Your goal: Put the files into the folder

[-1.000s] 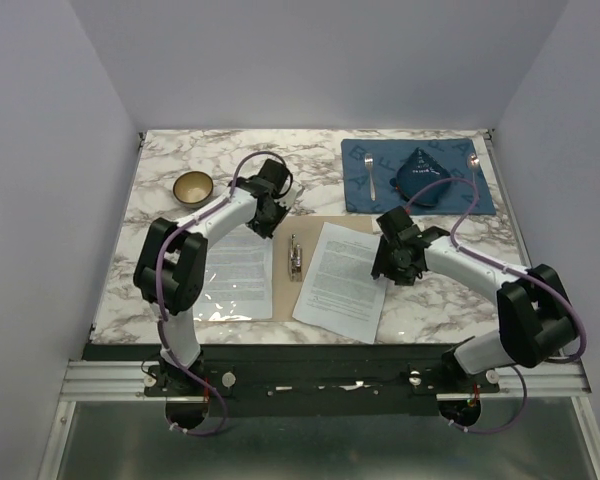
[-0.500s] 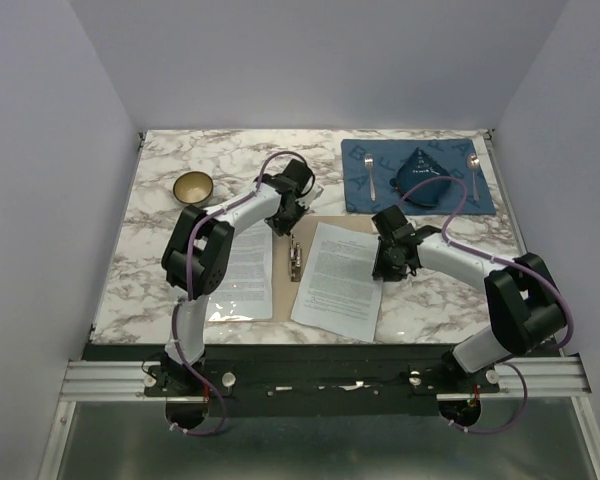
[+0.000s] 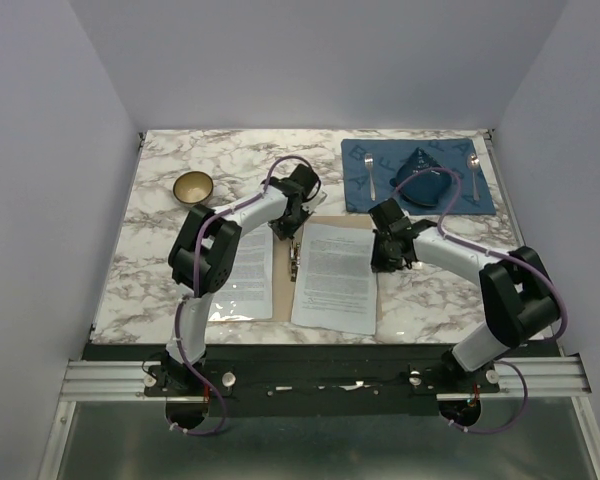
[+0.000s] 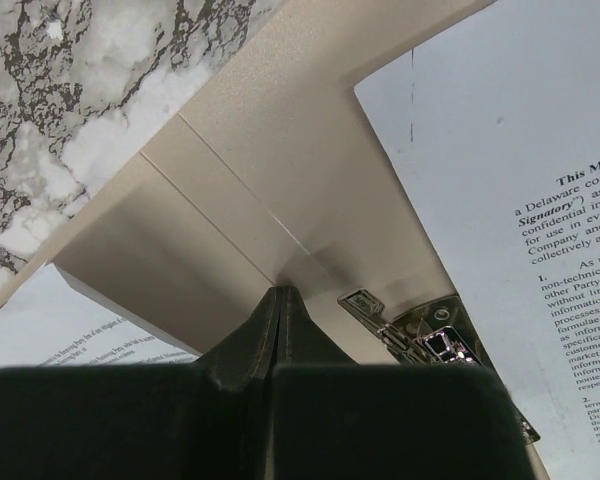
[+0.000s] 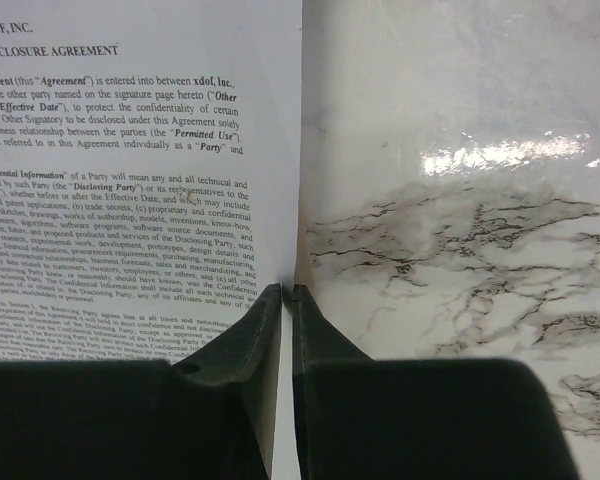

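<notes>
The left claw (image 4: 280,297) is clenched. Its two dark fingers are pressed flat together with nothing between them, and the tip rests on the large flat tan card folder (image 4: 270,140), right at a crease line. Just right of that tip lies the small shiny metal clip (image 4: 427,340), with its near end cut off by the claw's housing. Past the clip, a white paper sheet printed with small black text (image 4: 520,140) covers the card on that side. To the claw's left, only a corner of a second white printed sheet (image 4: 60,340) shows, and the housing hides the rest. Grey-veined marble tabletop (image 4: 60,80) fills the far left corner.

The right claw (image 5: 288,290) is drawn almost closed, leaving a thin slit. The first sheet's right edge runs straight into that slit, with one finger over the paper and the other over bare marble. It is too tight to make out whether the edge is actually pinched.

From above, both sheets and the arms hide most of the folder, so only narrow tan strips show. Beyond the right claw lies a blue cloth placemat (image 3: 380,195) holding a dark blue folded napkin (image 3: 425,182), which that arm's cable partly crosses. A small round brown bowl (image 3: 193,187) sits well to the left of the left claw.
</notes>
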Controlling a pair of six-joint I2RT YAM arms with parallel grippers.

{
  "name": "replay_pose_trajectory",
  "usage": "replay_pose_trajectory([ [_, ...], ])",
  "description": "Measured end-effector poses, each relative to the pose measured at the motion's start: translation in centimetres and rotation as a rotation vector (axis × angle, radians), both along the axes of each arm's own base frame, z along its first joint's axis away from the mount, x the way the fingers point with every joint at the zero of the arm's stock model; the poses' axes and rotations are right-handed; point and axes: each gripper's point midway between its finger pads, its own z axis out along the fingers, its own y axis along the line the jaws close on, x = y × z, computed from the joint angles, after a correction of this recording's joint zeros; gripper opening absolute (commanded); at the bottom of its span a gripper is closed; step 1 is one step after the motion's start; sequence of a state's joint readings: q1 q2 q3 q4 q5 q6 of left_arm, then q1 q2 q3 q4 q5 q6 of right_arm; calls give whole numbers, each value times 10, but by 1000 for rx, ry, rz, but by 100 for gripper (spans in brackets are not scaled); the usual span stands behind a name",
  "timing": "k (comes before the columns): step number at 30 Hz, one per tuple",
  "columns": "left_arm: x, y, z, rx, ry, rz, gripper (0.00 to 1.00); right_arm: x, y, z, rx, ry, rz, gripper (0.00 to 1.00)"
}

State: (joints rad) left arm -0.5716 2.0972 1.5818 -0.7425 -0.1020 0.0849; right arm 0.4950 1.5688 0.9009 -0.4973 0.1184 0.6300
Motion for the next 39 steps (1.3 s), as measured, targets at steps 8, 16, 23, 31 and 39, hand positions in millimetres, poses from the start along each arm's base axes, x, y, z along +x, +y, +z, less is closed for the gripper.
replay_pose_trajectory([
  [8,-1,-2,-1,18,-10,-8,0,15,7,-1,-6,-6,19,6],
  [16,-3,-2,-3,24,-30,-16,0,25,12,3,1,-26,25,1],
  [23,-13,-10,-3,19,-44,-53,0,15,8,-2,11,-23,6,1],
  [31,-36,-26,-4,25,-48,-140,0,-11,-2,0,43,-30,-25,1],
  [39,-40,-28,-4,22,-50,-170,0,-20,-6,0,55,-35,-42,1],
])
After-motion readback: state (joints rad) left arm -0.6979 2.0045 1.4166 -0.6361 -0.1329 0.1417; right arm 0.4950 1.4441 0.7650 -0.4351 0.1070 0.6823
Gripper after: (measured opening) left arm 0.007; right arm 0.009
